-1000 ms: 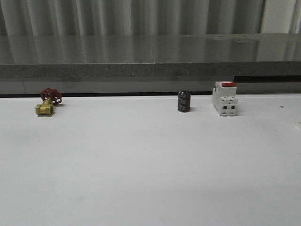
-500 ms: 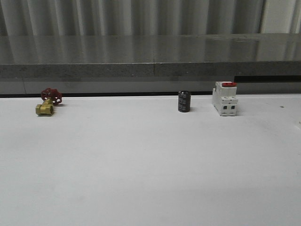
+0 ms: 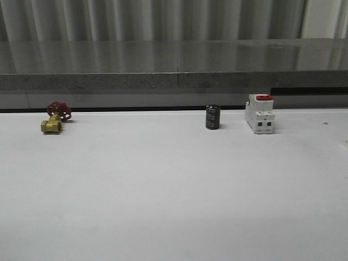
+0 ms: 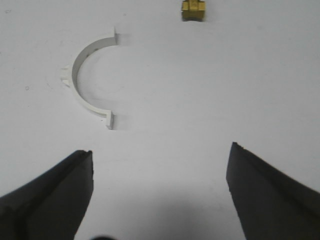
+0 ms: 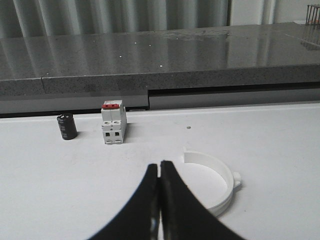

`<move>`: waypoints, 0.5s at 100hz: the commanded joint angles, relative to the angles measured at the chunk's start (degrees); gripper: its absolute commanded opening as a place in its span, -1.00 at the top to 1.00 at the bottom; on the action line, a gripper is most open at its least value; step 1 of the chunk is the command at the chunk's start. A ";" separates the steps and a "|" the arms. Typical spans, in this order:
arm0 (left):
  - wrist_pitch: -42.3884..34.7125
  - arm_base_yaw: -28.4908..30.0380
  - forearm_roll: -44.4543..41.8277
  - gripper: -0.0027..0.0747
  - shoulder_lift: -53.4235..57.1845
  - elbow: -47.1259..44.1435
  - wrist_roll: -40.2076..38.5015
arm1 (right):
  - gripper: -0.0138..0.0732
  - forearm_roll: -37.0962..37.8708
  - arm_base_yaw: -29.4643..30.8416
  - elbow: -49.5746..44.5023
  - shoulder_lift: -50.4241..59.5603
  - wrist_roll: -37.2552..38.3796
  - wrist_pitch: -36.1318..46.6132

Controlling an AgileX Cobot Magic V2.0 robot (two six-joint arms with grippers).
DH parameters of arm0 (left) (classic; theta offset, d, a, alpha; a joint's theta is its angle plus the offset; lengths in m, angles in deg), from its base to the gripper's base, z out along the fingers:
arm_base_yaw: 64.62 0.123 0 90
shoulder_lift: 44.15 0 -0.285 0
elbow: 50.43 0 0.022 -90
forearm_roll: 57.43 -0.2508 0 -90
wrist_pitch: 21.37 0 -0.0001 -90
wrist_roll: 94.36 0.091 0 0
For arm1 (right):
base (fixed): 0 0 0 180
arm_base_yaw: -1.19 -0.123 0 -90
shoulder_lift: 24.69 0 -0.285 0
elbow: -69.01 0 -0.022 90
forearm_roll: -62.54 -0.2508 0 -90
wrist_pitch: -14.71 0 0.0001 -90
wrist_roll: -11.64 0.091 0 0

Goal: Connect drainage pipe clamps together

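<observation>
Nothing has shifted on the table (image 3: 174, 190) since a second ago: brass valve (image 3: 52, 125), black cylinder (image 3: 212, 117) and white switch (image 3: 259, 114) sit as before. One clamp half (image 4: 90, 82) lies flat on the valve's side, ahead of the left gripper (image 4: 160, 192), its open side facing across that gripper's path; the jaws stand wide apart, empty. The other half (image 5: 215, 182) lies nearer than the switch, just beside the right gripper (image 5: 160, 200), whose fingers are pressed together on nothing. No writing is legible.
</observation>
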 commanded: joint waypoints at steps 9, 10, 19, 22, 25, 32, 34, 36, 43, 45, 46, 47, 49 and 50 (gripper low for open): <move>-5.77 3.65 1.21 -0.47 -10.34 7.55 2.84 | 0.84 0.02 -0.11 0.95 1.10 -0.32 4.73; -5.90 3.80 1.22 -0.47 -11.25 7.79 3.08 | 0.84 0.02 -0.11 0.95 1.10 -0.32 4.73; -5.81 5.93 2.74 -0.47 -17.14 11.13 6.07 | 0.84 0.02 -0.11 0.95 1.10 -0.32 4.73; -5.51 6.79 3.51 -0.47 -18.91 12.08 7.79 | 0.84 0.02 -0.11 0.95 1.10 -0.32 4.73; -5.05 7.55 4.47 -0.47 -20.62 13.06 9.57 | 0.84 0.02 -0.11 0.95 1.10 -0.32 4.73; -3.36 9.89 6.54 -0.47 -24.92 15.67 12.55 | 0.84 0.02 -0.11 0.95 1.10 -0.32 4.73; -3.23 10.66 7.11 -0.47 -26.14 16.37 13.25 | 0.84 0.02 -0.11 0.95 1.10 -0.32 4.73; -3.38 11.41 7.50 -0.47 -27.30 16.97 13.67 | 0.84 0.02 -0.11 0.95 1.10 -0.32 4.73; -4.31 13.88 9.49 -0.47 -30.91 18.75 15.77 | 0.84 0.02 -0.11 0.95 1.10 -0.32 4.73; -4.46 14.29 9.91 -0.47 -31.95 19.26 16.23 | 0.84 0.02 -0.11 0.95 1.10 -0.32 4.73; -4.58 14.70 10.08 -0.47 -32.30 19.42 16.24 | 0.84 0.02 -0.11 0.95 1.10 -0.32 4.73; -4.58 14.88 10.05 -0.47 -33.00 19.75 16.35 | 0.84 0.02 -0.11 0.95 1.10 -0.32 4.73; -4.69 15.55 10.05 -0.47 -34.05 20.29 16.35 | 0.84 0.02 -0.11 0.95 1.10 -0.32 4.73; -4.55 15.72 10.05 -0.47 -34.76 20.65 16.35 | 0.84 0.02 -0.11 0.95 1.10 -0.32 4.73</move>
